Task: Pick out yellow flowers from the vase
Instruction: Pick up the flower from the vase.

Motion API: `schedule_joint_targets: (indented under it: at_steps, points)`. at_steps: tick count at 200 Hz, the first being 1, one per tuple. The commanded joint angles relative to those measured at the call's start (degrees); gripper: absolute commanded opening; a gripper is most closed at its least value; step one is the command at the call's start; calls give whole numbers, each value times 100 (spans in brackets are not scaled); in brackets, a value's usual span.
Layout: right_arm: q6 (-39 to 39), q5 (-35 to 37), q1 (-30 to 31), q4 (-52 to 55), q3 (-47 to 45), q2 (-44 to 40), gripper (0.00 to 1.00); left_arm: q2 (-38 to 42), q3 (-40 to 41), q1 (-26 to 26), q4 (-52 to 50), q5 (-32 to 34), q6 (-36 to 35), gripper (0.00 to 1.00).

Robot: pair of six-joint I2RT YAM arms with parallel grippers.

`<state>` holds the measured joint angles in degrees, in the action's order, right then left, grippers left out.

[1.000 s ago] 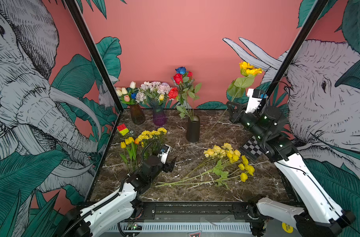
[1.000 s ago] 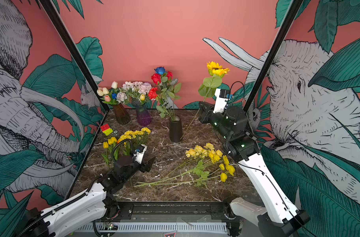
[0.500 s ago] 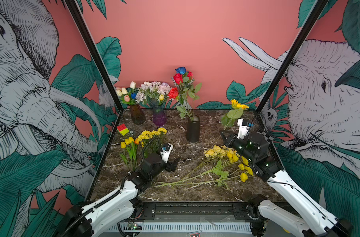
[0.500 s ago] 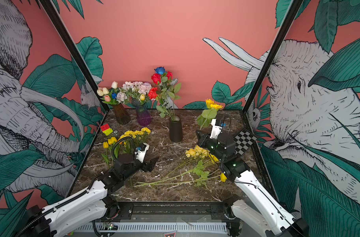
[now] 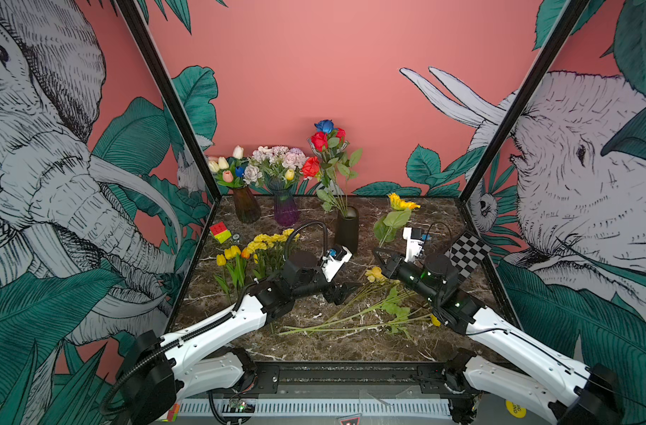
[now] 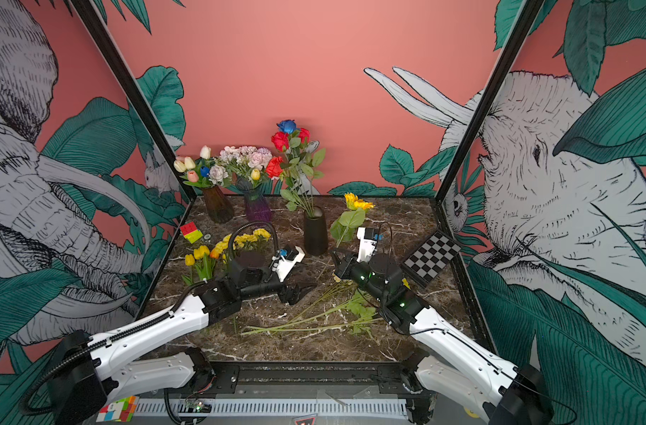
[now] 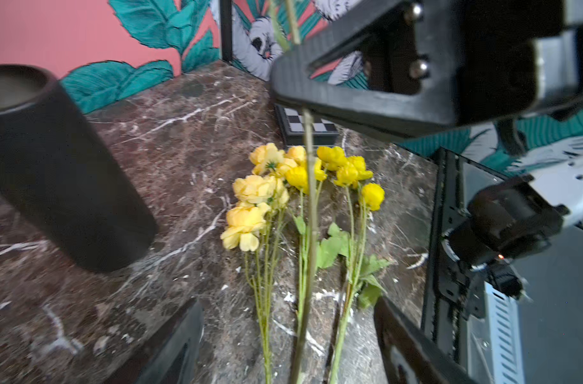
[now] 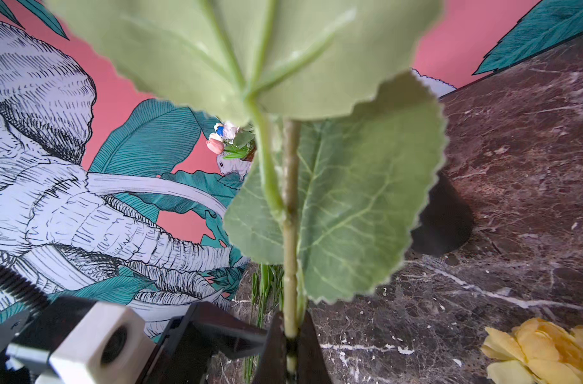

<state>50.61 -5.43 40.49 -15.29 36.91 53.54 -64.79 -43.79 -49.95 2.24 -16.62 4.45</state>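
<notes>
My right gripper is shut on the upper stem of a yellow flower with big green leaves, holding it upright low over the table. The bloom shows in both top views. Under it several yellow flowers lie on the marble, stems pointing to the left. My left gripper is open, its fingers either side of the held flower's stem without touching it. The black vase holds red and blue roses. A yellow tulip stands in the purple vase.
More yellow tulips and yellow carnations sit at the table's left. A brown vase stands at the back left, with a colour cube nearby. A checkerboard lies at the right edge. Frame posts flank the table.
My right arm has come down from high at the back right, bringing the yellow flower low over the lying bunch. My left gripper has moved right and up towards the held flower's stem and narrowed slightly.
</notes>
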Motion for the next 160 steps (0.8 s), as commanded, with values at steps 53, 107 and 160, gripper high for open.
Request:
schedule_joint_targets:
  at_steps: [53,107,160]
  points:
    - [-25,-58,338,-860,-52,169,0,-341,-400,-19,-413,-372,-76,61]
    - [-7,3,578,-1131,-120,433,0,-583,-626,-19,-479,-569,-79,31]
    - [-150,133,627,-974,-114,410,0,-684,-755,-23,-630,-438,-112,0]
